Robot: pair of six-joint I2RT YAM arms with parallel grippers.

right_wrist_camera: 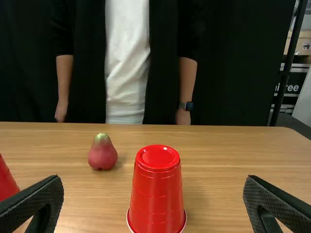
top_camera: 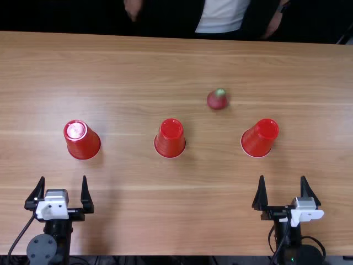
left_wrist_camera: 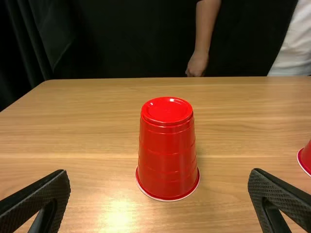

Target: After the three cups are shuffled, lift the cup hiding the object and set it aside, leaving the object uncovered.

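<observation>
Bright, even overhead light across table (top_camera: 176, 61). Soft, short shadows, tight around cup rims. White hot spot on upturned bottom of left cup (top_camera: 82, 139); weaker sheen on middle cup (top_camera: 170, 138) and right cup (top_camera: 260, 138). Pale reflection patch on wood just in front of left cup in left wrist view. Near-black background past far edge.

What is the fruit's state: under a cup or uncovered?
Uncovered: the red fruit stands in the open, beyond the middle cup and right cup, touching neither.
</observation>
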